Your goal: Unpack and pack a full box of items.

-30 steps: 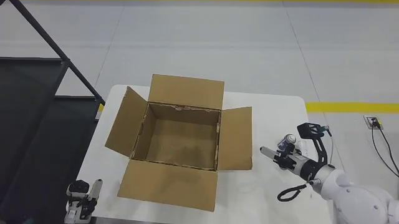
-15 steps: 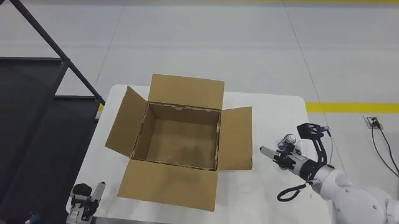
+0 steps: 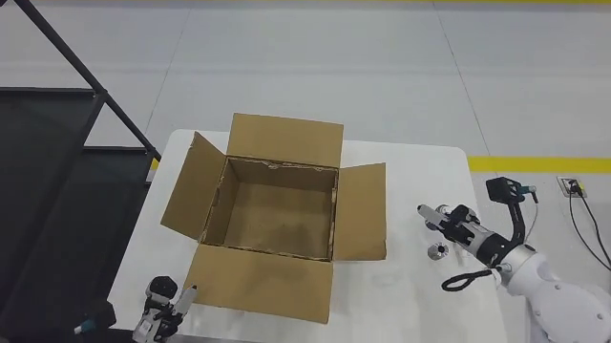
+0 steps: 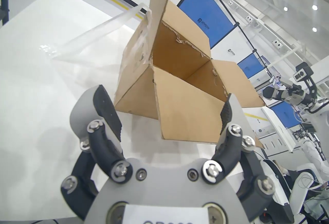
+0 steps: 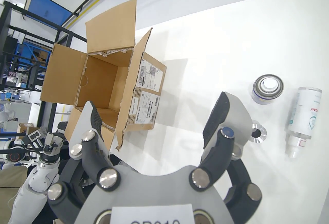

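Top view: left gripper (image 4: pixel 165 101) wide open, empty, near the box (image 3: pixel 263 286) at its near-left corner. Box flaps out, nothing seen inside. Right gripper (image 5: pixel 155 106) wide open, empty, right of the box. Can (image 5: pixel 268 86) upright; bottle (image 5: pixel 304 113) lying flat beside it, long axis roughly along the gripper's pointing direction. Right arm nearer, probably packs these.

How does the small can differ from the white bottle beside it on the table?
The small can stands upright, its metal top facing up, while the white bottle lies on its side. The small can is short and squat; the white bottle is long and slim. The small can has a shiny rim and a dark label; the white bottle has a pale label. Both rest on the table, apart from each other and outside the cardboard box.
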